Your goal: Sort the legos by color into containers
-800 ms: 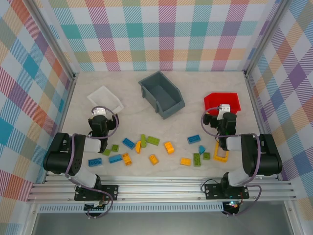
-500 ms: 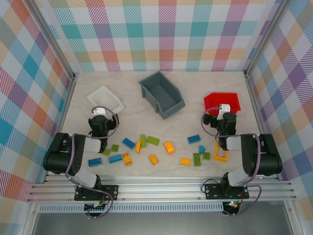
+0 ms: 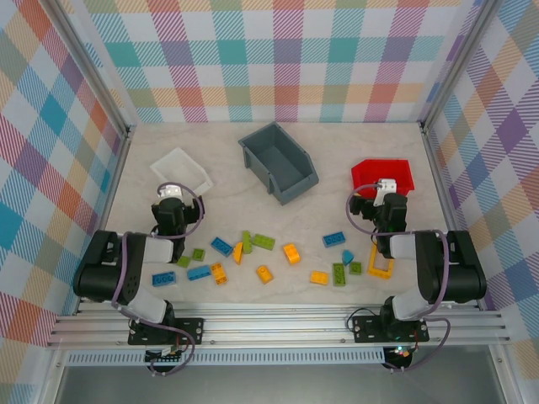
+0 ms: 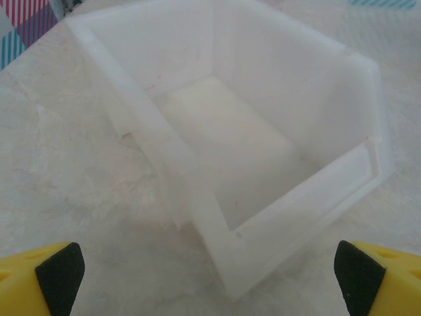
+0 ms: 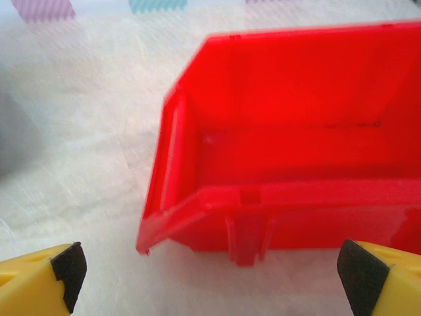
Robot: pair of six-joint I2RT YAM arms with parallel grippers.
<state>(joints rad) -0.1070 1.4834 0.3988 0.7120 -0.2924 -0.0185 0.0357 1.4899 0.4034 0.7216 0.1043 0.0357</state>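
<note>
Because the bricks are light, rigid and slick, the left gripper and right gripper, both spread empty, should pinch flat sides.

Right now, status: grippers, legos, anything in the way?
Left gripper open, empty, facing white tray. Right gripper open, empty, facing red bin. Legos all loose on table, none binned. Nothing blocking.

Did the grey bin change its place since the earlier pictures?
No. In the top view the grey bin keeps the same place and angle relative to the back wall.
</note>
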